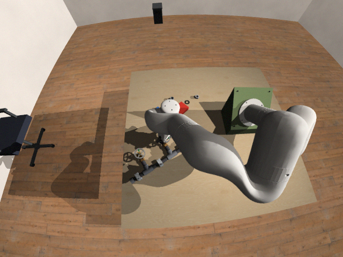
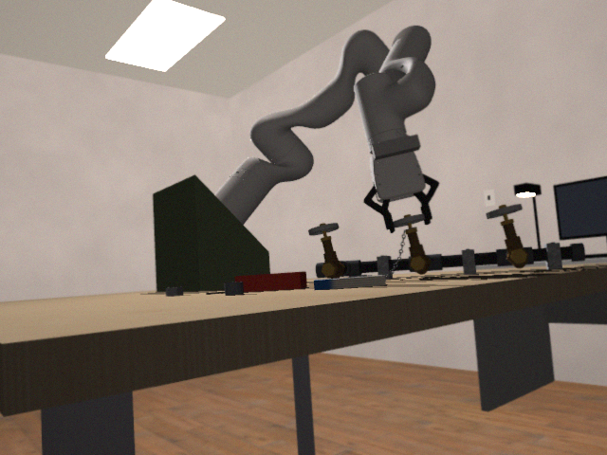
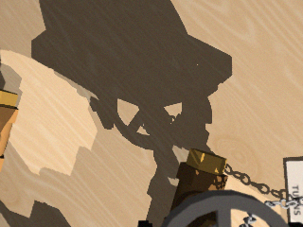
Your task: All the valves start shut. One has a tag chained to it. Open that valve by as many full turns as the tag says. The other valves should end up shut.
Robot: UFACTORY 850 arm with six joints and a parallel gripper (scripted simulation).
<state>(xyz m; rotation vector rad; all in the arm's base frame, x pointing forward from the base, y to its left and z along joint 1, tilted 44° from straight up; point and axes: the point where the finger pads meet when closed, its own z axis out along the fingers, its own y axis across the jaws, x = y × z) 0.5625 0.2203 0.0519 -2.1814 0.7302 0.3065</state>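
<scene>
Three brass valves with grey handwheels stand on a dark pipe [image 2: 446,258] [image 1: 153,165]. The middle valve [image 2: 417,252] carries a chain [image 2: 399,249] [image 3: 246,180] that runs to a white tag [image 3: 294,186], cut off at the wrist view's right edge. My gripper [image 2: 409,218] is open over the middle valve's handwheel [image 2: 410,218] [image 3: 222,208]. The left valve [image 2: 327,249] and the right valve [image 2: 509,232] stand apart from it. In the overhead view the arm hides the middle valve; one free handwheel [image 1: 138,149] shows.
A green base block [image 1: 247,109] [image 2: 200,240] holds the arm. A red block [image 1: 183,107] [image 2: 269,282], a blue and grey flat bar [image 2: 350,282] and small dark nuts [image 1: 196,96] lie on the table. A monitor [image 2: 580,206] and a lamp [image 2: 526,190] stand at the far right.
</scene>
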